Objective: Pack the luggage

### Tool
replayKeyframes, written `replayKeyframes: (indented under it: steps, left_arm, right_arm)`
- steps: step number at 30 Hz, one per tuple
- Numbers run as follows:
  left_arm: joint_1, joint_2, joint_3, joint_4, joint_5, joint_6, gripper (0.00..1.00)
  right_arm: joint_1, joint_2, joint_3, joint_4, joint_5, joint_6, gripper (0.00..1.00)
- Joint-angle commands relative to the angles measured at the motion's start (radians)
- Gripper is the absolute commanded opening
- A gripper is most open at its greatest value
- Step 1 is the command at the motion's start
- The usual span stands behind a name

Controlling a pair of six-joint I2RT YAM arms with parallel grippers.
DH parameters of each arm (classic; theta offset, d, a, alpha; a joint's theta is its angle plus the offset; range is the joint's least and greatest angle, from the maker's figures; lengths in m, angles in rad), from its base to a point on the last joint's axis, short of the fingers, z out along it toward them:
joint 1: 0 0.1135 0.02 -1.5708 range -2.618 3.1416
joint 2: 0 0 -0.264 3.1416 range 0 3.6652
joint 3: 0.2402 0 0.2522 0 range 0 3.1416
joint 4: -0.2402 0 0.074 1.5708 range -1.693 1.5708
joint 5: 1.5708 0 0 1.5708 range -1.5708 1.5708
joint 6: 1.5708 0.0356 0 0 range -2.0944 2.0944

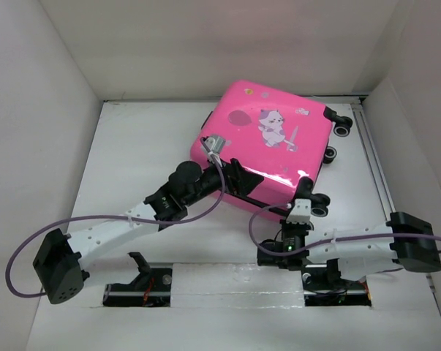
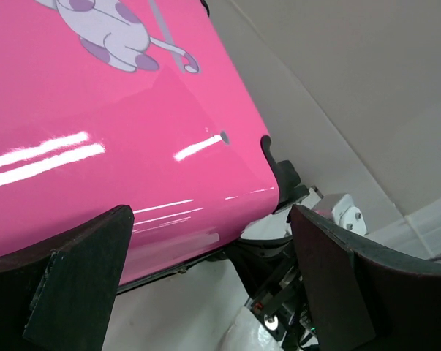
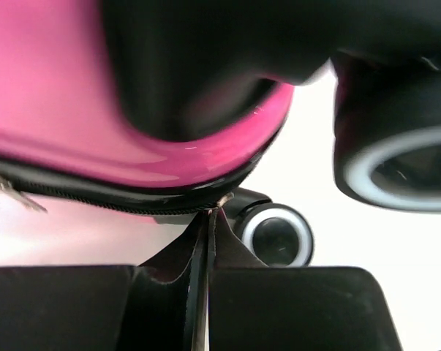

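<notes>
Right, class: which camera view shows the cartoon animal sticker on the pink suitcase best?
The top external view: the whole cartoon animal sticker shows on the pink suitcase. The left wrist view catches only its lower part, cut off at the top. The right wrist view shows none of it.

The right gripper (image 3: 208, 216) is closed, tips at the black zipper seam (image 3: 96, 196) of the luggage (image 3: 52, 110). A wheel (image 3: 279, 235) sits just right of them.
</notes>
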Motion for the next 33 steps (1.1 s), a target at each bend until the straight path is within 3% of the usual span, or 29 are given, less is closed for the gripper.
replayKeyframes:
  steps: [1, 4, 8, 13, 15, 17, 18, 19, 23, 26, 33]
  left_arm:
    - [-0.015, -0.011, -0.012, 0.008, -0.055, 0.029, 0.84]
    - [-0.015, 0.014, -0.022, 0.008, -0.101, 0.044, 0.84]
    - [0.01, 0.058, 0.012, -0.026, -0.148, 0.075, 0.84]
    - [0.044, 0.105, 0.024, 0.002, -0.092, 0.075, 0.84]
    - [0.044, 0.123, 0.024, 0.022, -0.072, 0.062, 0.84]
    - [0.044, 0.143, 0.024, 0.036, -0.052, 0.05, 0.84]
    - [0.044, 0.143, 0.024, 0.046, -0.052, 0.038, 0.84]
    - [0.044, 0.143, 0.014, 0.056, -0.04, 0.038, 0.84]
    - [0.044, 0.143, 0.004, 0.071, 0.006, 0.003, 0.83]
    - [0.044, 0.174, 0.004, 0.108, 0.063, -0.025, 0.82]
    - [0.053, 0.249, -0.005, 0.179, 0.149, -0.097, 0.82]
  right_arm:
    - [0.019, 0.042, 0.056, 0.259, 0.057, -0.3, 0.0]
    - [0.09, 0.074, 0.105, 0.473, 0.057, -0.516, 0.0]
    - [0.202, 0.098, 0.172, 0.498, 0.047, -0.55, 0.0]
    - [0.298, 0.108, 0.212, 0.568, 0.037, -0.624, 0.0]
    - [0.299, 0.086, 0.203, 0.613, 0.037, -0.698, 0.0]
    - [0.299, 0.054, 0.153, 0.76, 0.037, -0.776, 0.0]
    - [0.285, 0.018, 0.125, 0.848, 0.037, -0.929, 0.0]
    - [0.242, 0.0, 0.098, 1.019, -0.002, -0.992, 0.0]
    - [0.095, -0.078, -0.045, 1.31, -0.126, -1.185, 0.0]
    - [0.055, -0.099, -0.073, 1.509, -0.192, -1.288, 0.0]
    - [0.055, 0.077, 0.048, 1.563, -0.306, -1.393, 0.0]
